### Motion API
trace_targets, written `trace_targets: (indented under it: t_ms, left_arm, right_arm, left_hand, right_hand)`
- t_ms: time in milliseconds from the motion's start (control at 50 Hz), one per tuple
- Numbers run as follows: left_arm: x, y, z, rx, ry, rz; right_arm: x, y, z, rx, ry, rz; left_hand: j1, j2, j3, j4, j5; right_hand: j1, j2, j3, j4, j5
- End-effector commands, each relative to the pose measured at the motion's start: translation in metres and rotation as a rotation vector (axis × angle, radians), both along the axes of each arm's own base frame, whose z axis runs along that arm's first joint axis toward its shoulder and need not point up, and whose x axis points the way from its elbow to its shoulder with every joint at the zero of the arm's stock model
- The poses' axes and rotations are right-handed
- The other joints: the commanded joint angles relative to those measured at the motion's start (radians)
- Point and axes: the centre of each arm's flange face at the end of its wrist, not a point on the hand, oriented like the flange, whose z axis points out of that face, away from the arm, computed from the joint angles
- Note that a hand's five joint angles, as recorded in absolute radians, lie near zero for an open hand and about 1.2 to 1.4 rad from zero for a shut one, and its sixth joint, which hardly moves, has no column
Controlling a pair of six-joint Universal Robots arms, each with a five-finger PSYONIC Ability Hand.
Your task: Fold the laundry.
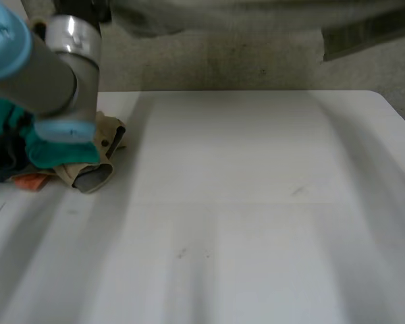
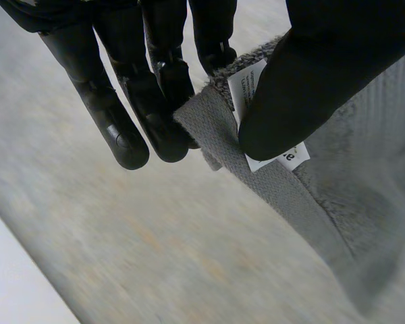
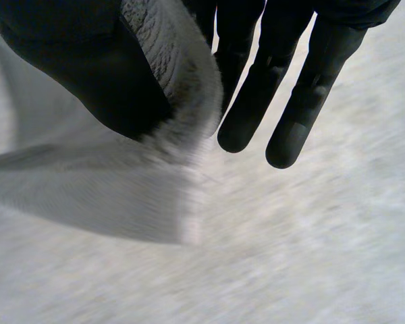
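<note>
My left hand [image 2: 324, 67] is shut on a grey towel [image 2: 364, 202], its thumb pressing a corner with a white label [image 2: 256, 88] against the fingers [image 2: 165, 101]. My right hand [image 3: 67, 74] is shut on another edge of the same towel [image 3: 169, 61], pinched between thumb and fingers, and the cloth hangs down from it. In the head view the towel [image 1: 216, 15] stretches high above the far side of the white table [image 1: 243, 202].
A pile of laundry lies at the table's left edge under my left arm [image 1: 54, 67]: a teal cloth [image 1: 54, 152], a beige garment [image 1: 94, 174] and an orange piece [image 1: 30, 181]. Grey concrete [image 1: 256, 64] lies beyond the table's far edge.
</note>
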Motion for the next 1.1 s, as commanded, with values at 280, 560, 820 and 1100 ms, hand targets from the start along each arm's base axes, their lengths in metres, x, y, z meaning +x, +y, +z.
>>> trace_targets:
  t_ms: [280, 560, 820, 1100]
  left_arm:
    - [0.010, 0.035, -0.216, 0.466, -0.225, -0.016]
    - [0.071, 0.163, -0.190, 0.676, -0.427, -0.002]
    - [0.070, 0.172, -0.190, 0.684, -0.442, -0.022]
    - [0.026, 0.089, -0.210, 0.550, -0.366, 0.014]
  right_arm:
    - [0.002, 0.021, -0.204, 0.691, 0.086, 0.072]
    - [-0.055, 0.130, -0.171, 1.128, 0.371, -0.073]
    - [-0.057, 0.123, -0.172, 1.026, 0.487, -0.086]
    - [-0.011, 0.027, -0.206, 0.667, 0.491, -0.035]
  left_hand:
    - [0.254, 0.202, 0.201, 0.194, 0.250]
    - [0.254, 0.202, 0.201, 0.194, 0.250]
    - [0.254, 0.202, 0.201, 0.194, 0.250]
    - [0.254, 0.202, 0.201, 0.194, 0.250]
  right_hand:
    - [0.258, 0.209, 0.200, 0.196, 0.223]
    - [0.258, 0.209, 0.200, 0.196, 0.223]
    - [0.258, 0.209, 0.200, 0.196, 0.223]
    - [0.258, 0.209, 0.200, 0.196, 0.223]
